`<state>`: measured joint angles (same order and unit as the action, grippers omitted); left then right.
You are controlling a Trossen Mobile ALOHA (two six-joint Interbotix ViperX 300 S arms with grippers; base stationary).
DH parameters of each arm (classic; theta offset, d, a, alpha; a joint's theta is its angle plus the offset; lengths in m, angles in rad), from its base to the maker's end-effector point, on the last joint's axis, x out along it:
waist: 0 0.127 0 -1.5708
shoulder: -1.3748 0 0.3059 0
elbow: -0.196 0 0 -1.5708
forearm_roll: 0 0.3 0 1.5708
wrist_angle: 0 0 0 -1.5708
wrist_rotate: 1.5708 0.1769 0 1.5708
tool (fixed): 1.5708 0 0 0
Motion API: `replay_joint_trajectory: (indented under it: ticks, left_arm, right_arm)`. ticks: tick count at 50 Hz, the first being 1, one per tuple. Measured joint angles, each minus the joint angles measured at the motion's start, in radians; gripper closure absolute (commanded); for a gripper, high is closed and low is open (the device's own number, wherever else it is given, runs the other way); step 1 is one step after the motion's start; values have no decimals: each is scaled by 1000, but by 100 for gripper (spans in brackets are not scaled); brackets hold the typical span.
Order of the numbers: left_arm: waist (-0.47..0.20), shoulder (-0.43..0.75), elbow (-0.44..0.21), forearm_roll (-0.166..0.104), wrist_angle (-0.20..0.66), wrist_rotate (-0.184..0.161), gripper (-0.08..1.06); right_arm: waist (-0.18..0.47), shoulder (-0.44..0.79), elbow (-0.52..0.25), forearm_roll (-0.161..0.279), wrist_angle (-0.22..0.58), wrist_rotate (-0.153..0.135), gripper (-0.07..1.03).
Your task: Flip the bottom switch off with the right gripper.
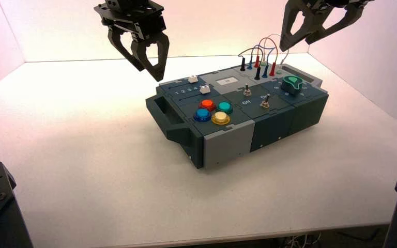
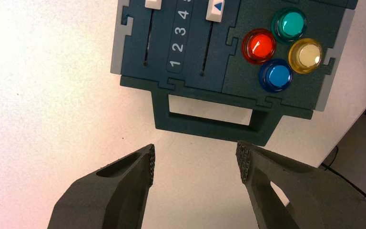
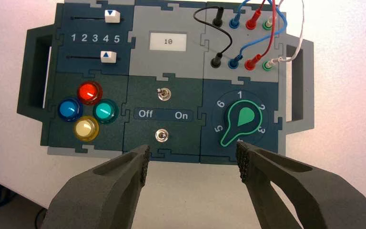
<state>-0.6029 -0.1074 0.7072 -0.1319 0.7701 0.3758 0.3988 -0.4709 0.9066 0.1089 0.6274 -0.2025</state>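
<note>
Desk [image 1: 103,181]: pale, carries the whole setup. Box [image 1: 228,143]: dark and grey panels, sits at an angle on the desk. Left claw [image 1: 150,75]: idle, up above the desk near the box's slider end, spread open, nothing in it. Right claw [image 1: 296,45]: the one for this job, above the far right part of the box, spread wide, holds nothing, touches nothing. Green knob [image 3: 245,117]: on the panel beside the switches, avoid it. Off/On label [image 3: 163,114]: between the two metal toggles. Upper switch [image 3: 164,94]: leave alone. Bottom switch [image 3: 162,135]: tiny silver toggle, nearer the box's front edge, well apart from the right claw; lean not plain enough to call.

Handling, my guess: light, stiff lever, snaps over, smooth metal, slips off a sloppy push, thin enough to bend if pressed straight down. No real grasp needed: probably narrow the claw, put one fingertip against the lever's upper part on the On side, nudge towards Off.
</note>
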Motion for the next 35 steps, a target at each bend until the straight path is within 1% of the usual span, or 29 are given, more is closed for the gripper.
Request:
replay_joint_trajectory:
  ticks: [26, 33, 35]
  left_arm:
    - [0, 20, 0, 0, 0, 0, 10]
    - [2, 40, -3, 0, -2, -9, 10]
    - [2, 46, -5, 0, -5, -18, 10]
  right_arm:
    - [3, 3, 0, 2, 0, 0, 2]
    - [29, 23, 0, 3, 9, 0, 3]
    - [35, 31, 0, 2, 12, 0, 4]
